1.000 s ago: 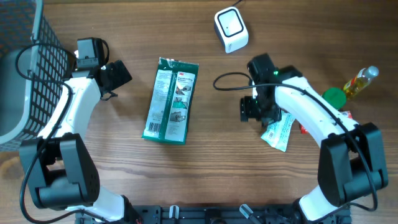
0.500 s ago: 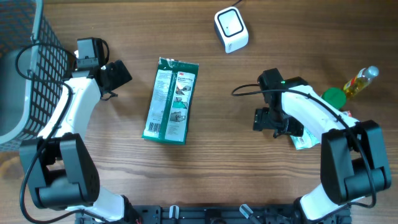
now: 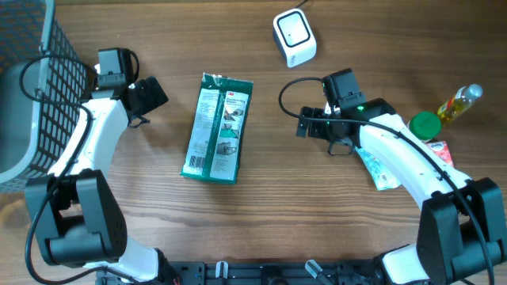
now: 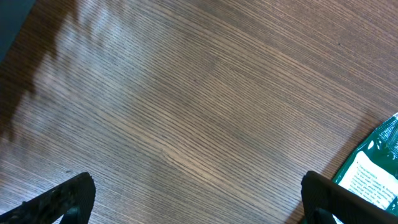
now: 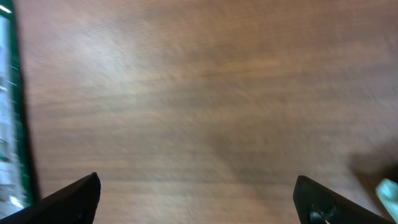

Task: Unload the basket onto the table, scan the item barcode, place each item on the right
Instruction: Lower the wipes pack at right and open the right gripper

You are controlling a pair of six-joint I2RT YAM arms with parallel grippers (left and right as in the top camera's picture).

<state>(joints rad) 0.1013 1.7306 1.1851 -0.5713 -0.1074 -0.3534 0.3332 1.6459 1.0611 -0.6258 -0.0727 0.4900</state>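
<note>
Overhead view:
- Wire basket [image 3: 47, 71] at upper left edge of frame.
- Left gripper [image 3: 153, 96] just right of basket, over table [image 3: 261, 229].
- Flat packet [image 3: 218, 127] left of centre, long side running top to bottom, right of left gripper and apart from it.
- Scanner [image 3: 294, 37] at top, right of centre.
- Right gripper [image 3: 304, 127] below scanner, between flat packet and right-hand items, over bare table.
- Small sachet [image 3: 380, 168] to lower right of right gripper.
- Round cap [image 3: 425, 125] near right edge.
- Bottle [image 3: 458, 104] lying tilted, up and right of cap.
- Second sachet [image 3: 440, 149] just below cap.
</note>
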